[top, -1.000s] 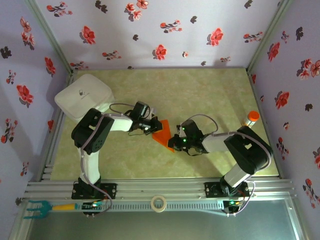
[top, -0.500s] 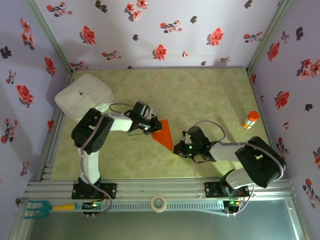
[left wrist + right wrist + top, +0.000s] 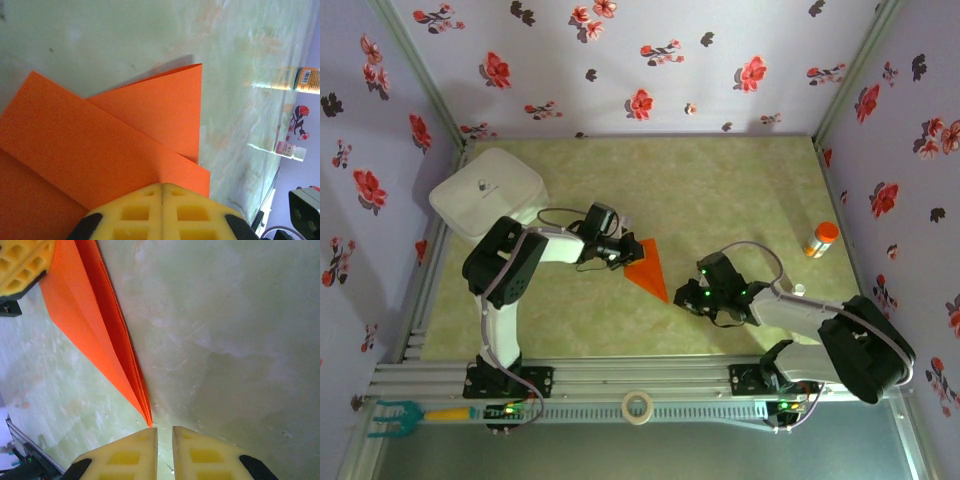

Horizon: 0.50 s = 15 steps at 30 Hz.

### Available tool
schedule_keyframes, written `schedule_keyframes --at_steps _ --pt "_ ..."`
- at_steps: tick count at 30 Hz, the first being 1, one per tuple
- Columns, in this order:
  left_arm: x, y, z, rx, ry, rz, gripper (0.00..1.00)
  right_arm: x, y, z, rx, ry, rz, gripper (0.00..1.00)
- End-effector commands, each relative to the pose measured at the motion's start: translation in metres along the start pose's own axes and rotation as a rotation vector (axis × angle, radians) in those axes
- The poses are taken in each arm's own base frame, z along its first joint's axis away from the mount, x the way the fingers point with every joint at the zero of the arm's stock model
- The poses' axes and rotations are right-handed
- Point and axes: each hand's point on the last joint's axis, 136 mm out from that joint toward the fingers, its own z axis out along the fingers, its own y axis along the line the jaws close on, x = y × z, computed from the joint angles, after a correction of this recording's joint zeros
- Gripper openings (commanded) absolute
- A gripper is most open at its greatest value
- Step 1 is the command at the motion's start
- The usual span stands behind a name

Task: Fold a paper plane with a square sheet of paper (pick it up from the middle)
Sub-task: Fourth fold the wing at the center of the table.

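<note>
Paper plane [image 3: 646,268]: orange wedge on counter [image 3: 720,180]. Left tool [image 3: 620,252] clenched on wide end; right tool [image 3: 688,297] slightly parted, empty, just off nose. Best: anchor left, align right along crease.

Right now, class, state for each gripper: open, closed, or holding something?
Left gripper: closed on the orange paper plane.
Right gripper: slightly open, holding nothing; the plane's tip lies just ahead of it.

Top view looks down from behind — wrist views share the paper [image 3: 648,268] close-up.
</note>
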Motion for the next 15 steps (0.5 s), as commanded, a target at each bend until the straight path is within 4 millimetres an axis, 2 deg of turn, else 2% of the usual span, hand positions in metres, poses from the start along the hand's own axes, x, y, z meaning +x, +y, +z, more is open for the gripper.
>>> schedule_keyframes --at_steps 1,6,10,15 --pt "0.01 0.042 0.0 -0.122 0.007 -0.087 0.03 -0.017 0.018 0.0 -0.045 -0.055 0.052 0.15" --pt "0.011 0.042 0.002 -0.121 0.009 -0.09 0.03 -0.03 0.053 0.007 -0.11 -0.029 -0.016 0.08" --pt "0.012 0.043 0.003 -0.119 0.016 -0.094 0.03 -0.043 0.078 0.022 -0.138 -0.002 -0.06 0.03" --pt "0.012 0.044 0.004 -0.117 0.016 -0.095 0.03 -0.057 0.084 0.048 -0.134 0.02 -0.072 0.01"
